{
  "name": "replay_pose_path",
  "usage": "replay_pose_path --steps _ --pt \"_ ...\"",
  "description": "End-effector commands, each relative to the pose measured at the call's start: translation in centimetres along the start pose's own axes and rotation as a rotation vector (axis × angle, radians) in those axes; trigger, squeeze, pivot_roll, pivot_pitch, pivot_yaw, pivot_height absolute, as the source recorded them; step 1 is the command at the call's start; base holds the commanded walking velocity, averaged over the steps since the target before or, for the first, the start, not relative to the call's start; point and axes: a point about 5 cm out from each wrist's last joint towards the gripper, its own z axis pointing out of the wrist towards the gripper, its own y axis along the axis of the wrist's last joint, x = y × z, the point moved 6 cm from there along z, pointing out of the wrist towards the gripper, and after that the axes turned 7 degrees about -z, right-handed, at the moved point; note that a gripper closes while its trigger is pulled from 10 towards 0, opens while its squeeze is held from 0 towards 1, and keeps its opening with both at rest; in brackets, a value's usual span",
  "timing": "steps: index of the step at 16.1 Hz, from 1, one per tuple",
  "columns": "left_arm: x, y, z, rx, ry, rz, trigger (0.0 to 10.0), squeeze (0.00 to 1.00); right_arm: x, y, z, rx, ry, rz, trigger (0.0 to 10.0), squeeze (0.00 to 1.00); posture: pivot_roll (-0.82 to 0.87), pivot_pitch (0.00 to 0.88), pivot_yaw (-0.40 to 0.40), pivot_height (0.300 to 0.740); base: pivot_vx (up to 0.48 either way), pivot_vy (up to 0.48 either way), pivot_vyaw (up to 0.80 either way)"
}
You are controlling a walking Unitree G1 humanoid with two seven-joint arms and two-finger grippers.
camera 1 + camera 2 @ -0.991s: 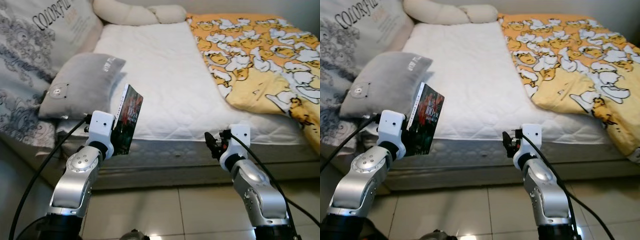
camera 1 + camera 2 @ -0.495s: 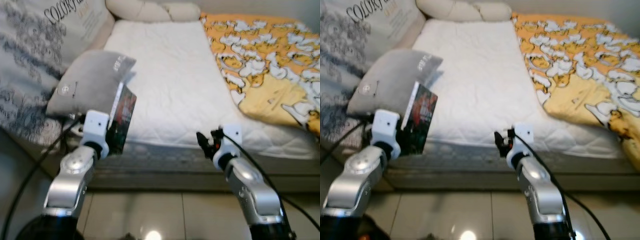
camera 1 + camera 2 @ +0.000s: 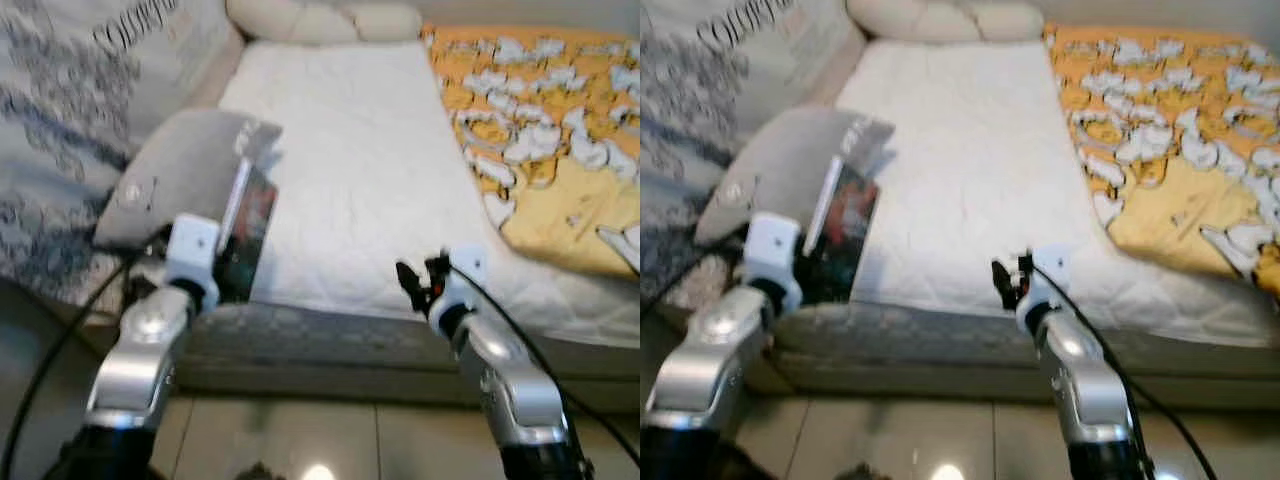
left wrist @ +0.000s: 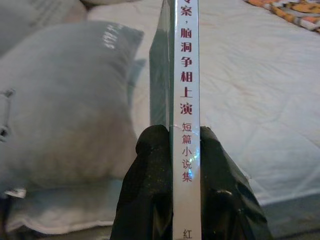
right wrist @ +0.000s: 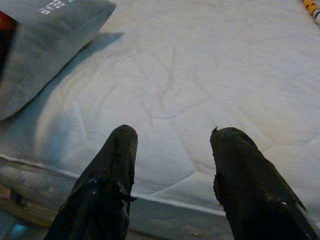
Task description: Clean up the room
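**Book held upright at the bed edge**

The left gripper (image 3: 225, 275) is seen clamped on a book (image 3: 245, 235), held upright beside the grey pillow (image 3: 170, 185). The right gripper (image 5: 172, 165) is spread, empty, over the mattress (image 5: 200, 75).

In the left wrist view, the pinched spine is shown; a slip could be caused by so narrow a hold.

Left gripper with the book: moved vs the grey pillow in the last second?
Yes. The left gripper has carried the book up against the grey pillow; earlier it hung below the pillow's corner.

A yellow patterned blanket (image 3: 560, 150) covers what seems the bed's (image 3: 350, 170) right half.
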Motion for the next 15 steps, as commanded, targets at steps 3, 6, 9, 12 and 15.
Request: replay_pose_path --steps 3,6,9,12,15 --pt "-1.20 1.16 0.22 -0.042 -0.038 0.007 10.0 0.00 -1.00 -0.04 -0.21 0.000 -0.029 -0.005 10.0 0.00 0.05 0.000 0.025 0.740 0.274 0.000 0.00" --pt "-1.17 1.18 0.23 -0.043 -0.040 0.007 10.0 0.00 -0.93 -0.01 -0.20 -0.002 -0.027 -0.005 10.0 0.00 0.05 0.000 0.025 0.740 0.271 0.000 0.00" --pt "-1.20 1.22 0.22 -0.042 -0.043 0.008 10.0 0.00 -0.92 0.03 -0.21 -0.004 -0.027 -0.002 10.0 0.00 0.05 0.000 0.027 0.740 0.285 0.000 0.00" --pt "-1.15 1.28 0.24 -0.043 -0.045 0.007 10.0 0.00 -0.77 0.08 -0.17 -0.004 -0.020 -0.012 10.0 0.00 0.05 0.000 0.028 0.740 0.314 0.000 0.00" --pt "-1.17 1.40 0.30 -0.045 -0.045 0.007 10.0 0.00 -0.25 0.10 -0.06 0.004 0.006 -0.073 10.0 0.00 0.05 0.000 0.030 0.740 0.320 0.000 0.47"
